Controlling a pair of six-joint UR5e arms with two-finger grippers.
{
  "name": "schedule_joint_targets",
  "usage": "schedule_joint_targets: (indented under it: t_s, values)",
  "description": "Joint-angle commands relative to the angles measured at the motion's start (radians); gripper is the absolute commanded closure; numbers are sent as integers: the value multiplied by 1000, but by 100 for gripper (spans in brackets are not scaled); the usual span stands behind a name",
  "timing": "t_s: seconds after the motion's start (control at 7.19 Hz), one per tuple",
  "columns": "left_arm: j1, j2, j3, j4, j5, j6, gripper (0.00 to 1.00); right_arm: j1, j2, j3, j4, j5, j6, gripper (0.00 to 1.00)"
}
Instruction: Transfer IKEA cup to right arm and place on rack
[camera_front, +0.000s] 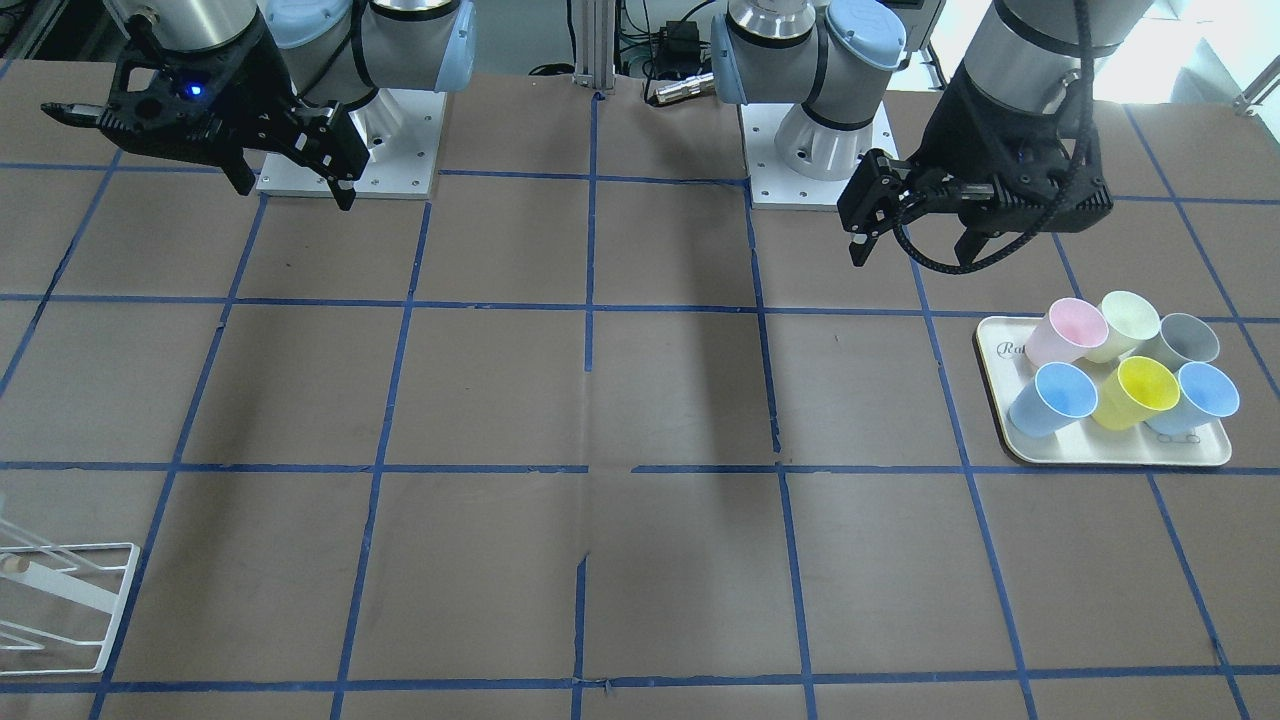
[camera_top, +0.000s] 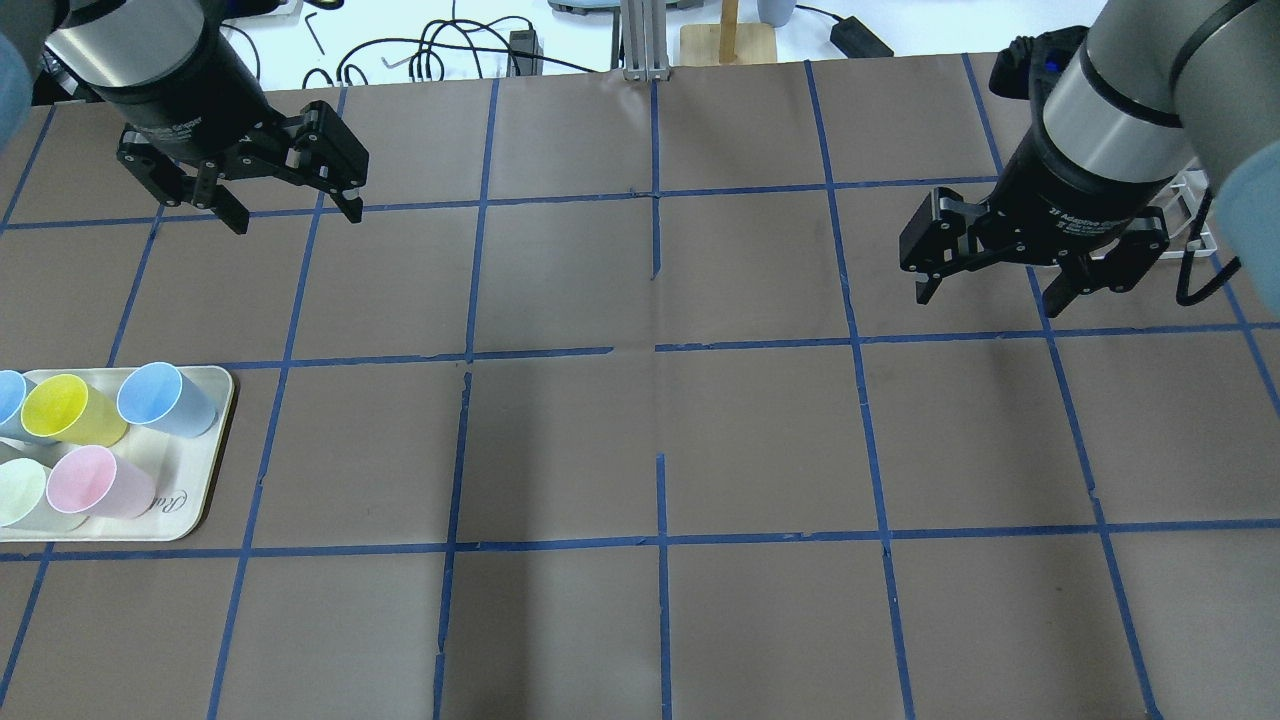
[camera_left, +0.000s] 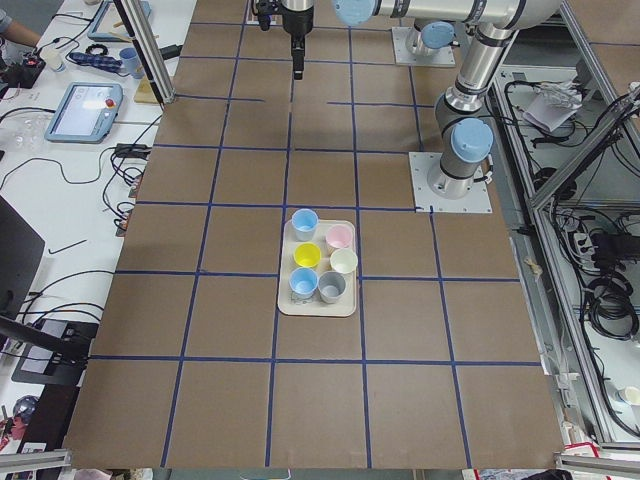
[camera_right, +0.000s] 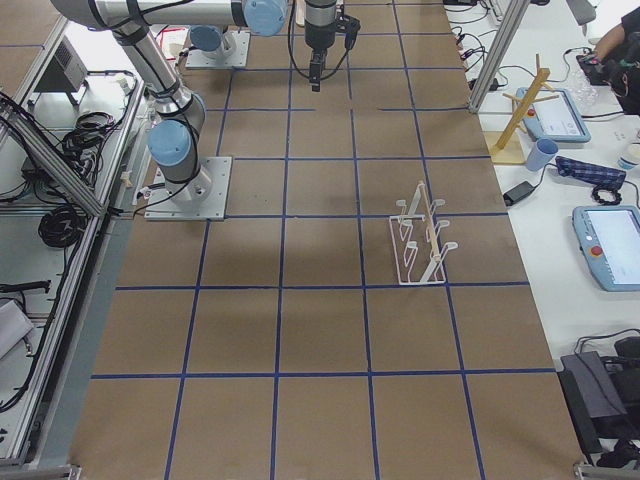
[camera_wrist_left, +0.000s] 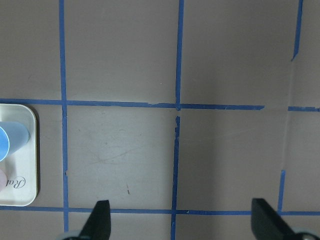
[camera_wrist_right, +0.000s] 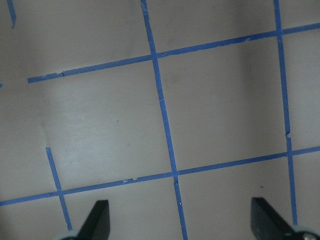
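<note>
Above the table (camera_top: 650, 450), left hand (camera_top: 297, 218) and right hand (camera_top: 988, 298) gape wide, empty.

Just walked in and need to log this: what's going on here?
Nothing is being handled yet. The left gripper and right gripper both hang open and empty above the table. Six cups, two of them pale blue, sit on the tray on the robot's left; the rack on its right holds no cup.
</note>
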Motion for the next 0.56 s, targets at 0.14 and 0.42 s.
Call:
schedule_joint_targets:
  t_s: [0.14, 0.42]
  values:
    - [0, 0, 3, 3, 0, 6, 0, 0, 1, 1, 3, -4, 0, 0]
    - [0, -2, 3, 4, 0, 11, 0, -1, 2, 1, 0, -1, 4, 0]
